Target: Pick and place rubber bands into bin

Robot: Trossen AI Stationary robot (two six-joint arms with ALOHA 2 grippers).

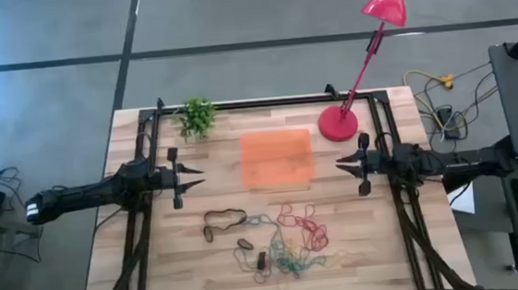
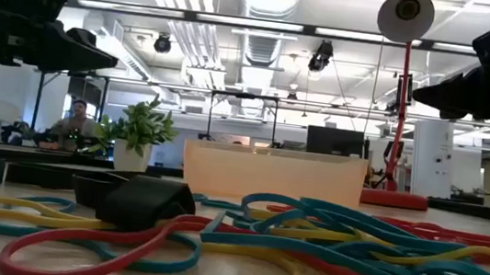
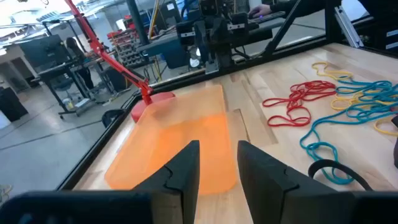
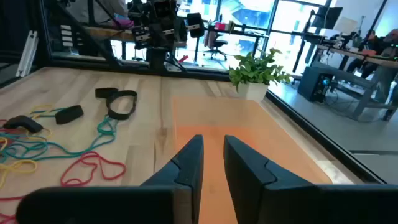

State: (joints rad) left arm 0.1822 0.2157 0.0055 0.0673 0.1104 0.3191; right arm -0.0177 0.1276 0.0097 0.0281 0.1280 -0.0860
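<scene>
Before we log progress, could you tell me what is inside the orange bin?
Nothing shows inside the bin: its floor looks bare from above. The rubber bands all lie on the table outside it. In the low view its near wall hides the floor.

I see no readable txt, labels, brands or nos. anywhere on table, arms or room.

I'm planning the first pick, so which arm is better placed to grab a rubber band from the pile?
Slightly the right. Both grippers hang open on either side of the bin, the left gripper and right gripper level with each other. The rubber bands lie mostly toward the right arm's half, so its reach looks a little shorter.
</scene>
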